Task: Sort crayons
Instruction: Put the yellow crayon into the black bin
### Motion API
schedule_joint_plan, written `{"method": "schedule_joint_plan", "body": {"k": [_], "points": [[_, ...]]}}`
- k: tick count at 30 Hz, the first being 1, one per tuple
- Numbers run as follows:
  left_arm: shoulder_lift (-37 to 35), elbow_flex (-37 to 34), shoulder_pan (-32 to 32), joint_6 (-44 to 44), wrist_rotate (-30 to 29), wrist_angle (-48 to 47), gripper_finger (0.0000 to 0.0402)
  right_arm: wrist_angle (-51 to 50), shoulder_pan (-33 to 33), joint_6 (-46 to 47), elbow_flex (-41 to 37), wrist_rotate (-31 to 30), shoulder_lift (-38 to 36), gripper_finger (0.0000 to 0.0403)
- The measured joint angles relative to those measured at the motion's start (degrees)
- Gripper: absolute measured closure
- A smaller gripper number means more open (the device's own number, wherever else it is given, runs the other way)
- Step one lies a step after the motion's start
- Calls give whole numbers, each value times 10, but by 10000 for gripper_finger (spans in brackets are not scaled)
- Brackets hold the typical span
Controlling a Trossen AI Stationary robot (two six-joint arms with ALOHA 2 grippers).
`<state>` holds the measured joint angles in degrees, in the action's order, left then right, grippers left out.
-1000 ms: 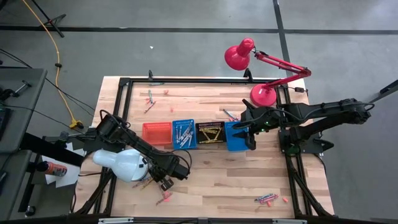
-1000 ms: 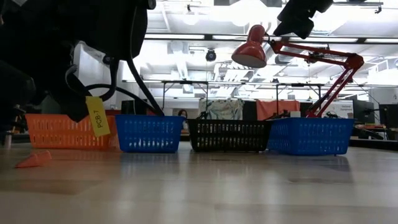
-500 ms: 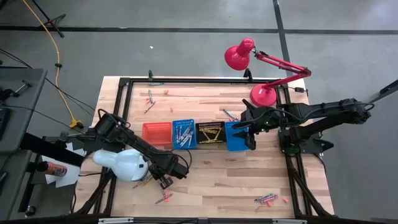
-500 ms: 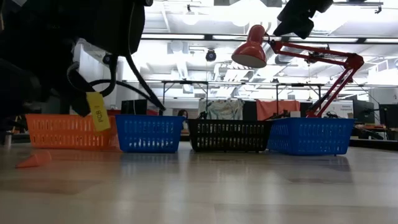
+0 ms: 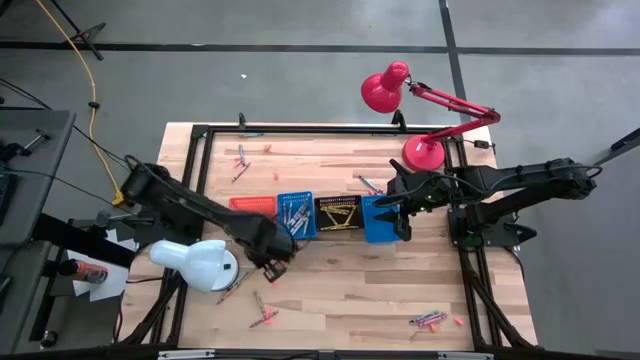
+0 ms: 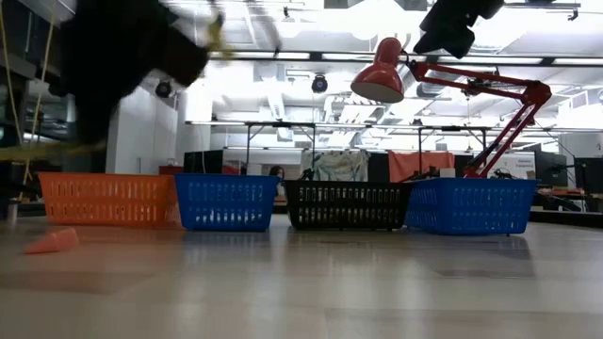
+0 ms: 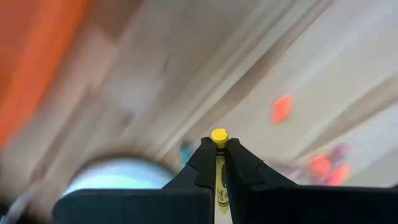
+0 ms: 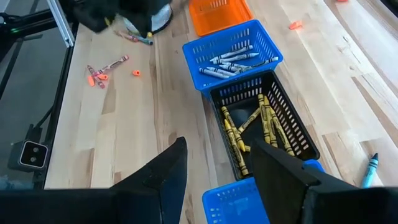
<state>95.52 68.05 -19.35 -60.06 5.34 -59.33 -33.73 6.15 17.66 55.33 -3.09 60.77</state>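
Since the earlier frame my L gripper (image 5: pixel 272 268) is moving up-frame and a bit right in the high view, off the lower-left patch of the table (image 5: pixel 340 295) toward the basket row, and in the low view it's lifting clear up and to the right. I'm seeing its fingers (image 7: pixel 205 163) clamped tight on a yellow crayon (image 7: pixel 219 138), tip poking out past them in the L wrist view, w/ the scene behind smeared by motion. R gripper (image 5: pixel 402 222) is sitting unchanged right of centre in the high view, by the right-hand blue basket (image 5: pixel 376 222), jaws standing part open w/ nothing between them. Row across frame centre: orange basket (image 5: pixel 251 213), blue basket (image 5: pixel 295 215) w/ greyish crayons (image 8: pixel 233 59), black basket (image 5: pixel 338 214) w/ yellow crayons (image 8: pixel 258 124). Loose crayons are lying at lower centre (image 5: pixel 264 315), lower right (image 5: pixel 428 319) and upper left of the table (image 5: pixel 241 160). Red desk lamp (image 5: pixel 420 115) is at upper right, white lamp head (image 5: pixel 195 263) at lower left.
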Motion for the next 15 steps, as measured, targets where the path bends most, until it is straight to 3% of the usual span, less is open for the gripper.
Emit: {"method": "schedule_joint_plan", "body": {"k": [5,10,15], "points": [[-63,0,23,49,-117,152,401,1,0,-12,0,0,0,233],[-86,1,39,185,-245,354,400,2,0,-26,0,7,-17,233],[-91,2,56,307,-335,504,400,12,0,-10,0,20,-64,233]]}}
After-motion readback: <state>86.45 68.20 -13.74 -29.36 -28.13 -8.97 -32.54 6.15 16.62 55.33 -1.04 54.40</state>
